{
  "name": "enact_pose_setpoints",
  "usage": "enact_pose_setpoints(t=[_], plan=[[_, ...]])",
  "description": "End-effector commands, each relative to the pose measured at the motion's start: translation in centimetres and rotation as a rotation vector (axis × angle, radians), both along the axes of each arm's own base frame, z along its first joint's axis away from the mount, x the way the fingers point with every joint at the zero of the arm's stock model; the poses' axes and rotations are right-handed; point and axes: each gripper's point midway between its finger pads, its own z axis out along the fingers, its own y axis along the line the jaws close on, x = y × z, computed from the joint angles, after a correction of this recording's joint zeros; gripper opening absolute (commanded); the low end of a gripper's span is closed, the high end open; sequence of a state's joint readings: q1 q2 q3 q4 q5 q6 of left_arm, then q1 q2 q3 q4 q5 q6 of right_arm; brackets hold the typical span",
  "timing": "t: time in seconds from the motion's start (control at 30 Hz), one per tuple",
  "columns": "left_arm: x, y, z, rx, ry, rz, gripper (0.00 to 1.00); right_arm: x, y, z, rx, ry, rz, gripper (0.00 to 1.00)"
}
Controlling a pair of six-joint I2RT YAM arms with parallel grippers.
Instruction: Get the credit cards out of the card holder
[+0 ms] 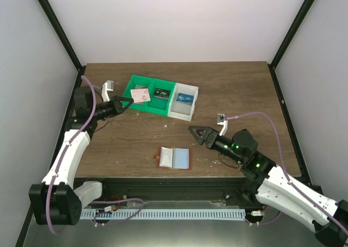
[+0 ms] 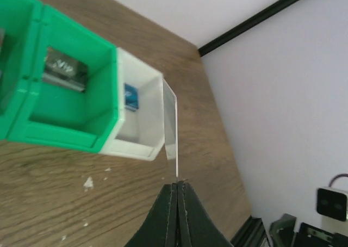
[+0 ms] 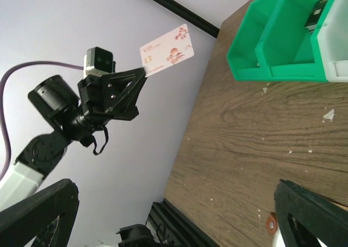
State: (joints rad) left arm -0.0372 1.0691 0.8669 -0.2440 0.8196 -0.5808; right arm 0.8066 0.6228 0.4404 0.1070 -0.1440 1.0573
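Wood tabletop [image 1: 244, 89]; left pincer [image 1: 128, 103] nips pale card [image 1: 142, 95], right pincer [image 1: 194, 131] gapes empty; wallet [image 1: 174, 158] pockets unreadable.

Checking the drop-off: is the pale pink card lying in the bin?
No, the left gripper holds the pale pink card by one edge up in the air, not inside the bin.

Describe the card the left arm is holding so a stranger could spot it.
On the wooden table, find the green and white bin near the back. Over its left end, the left gripper pinches a pale pink card. Unlike the blue card lying in the white compartment, it is held up and has a floral print.
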Motion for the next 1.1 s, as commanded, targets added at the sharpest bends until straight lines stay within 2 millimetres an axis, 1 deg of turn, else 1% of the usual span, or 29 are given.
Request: enact_pose_setpoints(t=[0.0, 0.13, 0.27, 0.3, 0.33, 0.4, 0.53, 0.63, 0.73, 0.87, 1.07], plan=[[1.2, 1.4, -2.9, 0.039, 0.081, -0.008, 0.0, -0.4, -0.6, -0.9, -0.088, -0.026, 0.0, 1.0], [3.6, 2.8, -4.7, 0.039, 0.149, 0.002, 0.0, -0.6, -0.8, -0.6, -0.131, -0.047, 0.005, 1.0], [6.2, 4.2, -7.0, 0.126, 0.21, 0.03, 0.0, -0.8, -0.9, 0.1, -0.138, -0.069, 0.013, 1.0], [6.9, 4.6, -7.9, 0.153, 0.234, 0.04, 0.0, -0.8, -0.9, 0.2, -0.139, -0.072, 0.014, 1.0], [7.6, 5.0, -8.3, 0.182, 0.243, 0.041, 0.0, -0.8, -0.9, 0.2, -0.14, -0.075, 0.014, 1.0], [8.6, 5.5, -9.5, 0.22, 0.279, 0.04, 0.0, -0.8, -0.8, 0.4, -0.142, -0.08, 0.016, 1.0], [10.0, 6.6, -10.9, 0.301, 0.327, 0.044, 0.0, -0.7, -0.9, 0.3, -0.146, -0.075, 0.01, 1.0], [11.1, 7.6, -11.4, 0.35, 0.343, 0.074, 0.0, -0.6, -1.2, 0.3, -0.139, -0.069, -0.01, 1.0], [12.1, 7.3, -11.3, 0.329, 0.338, 0.052, 0.0, -0.4, -1.5, 0.2, -0.126, -0.064, -0.029, 1.0], [13.6, 7.4, -12.1, 0.329, 0.361, 0.034, 0.0, -0.1, -1.6, 0.2, -0.122, -0.066, -0.045, 1.0], [14.8, 7.6, -13.4, 0.334, 0.393, 0.033, 0.0, 0.2, -1.3, 0.2, -0.119, -0.059, -0.052, 1.0]])
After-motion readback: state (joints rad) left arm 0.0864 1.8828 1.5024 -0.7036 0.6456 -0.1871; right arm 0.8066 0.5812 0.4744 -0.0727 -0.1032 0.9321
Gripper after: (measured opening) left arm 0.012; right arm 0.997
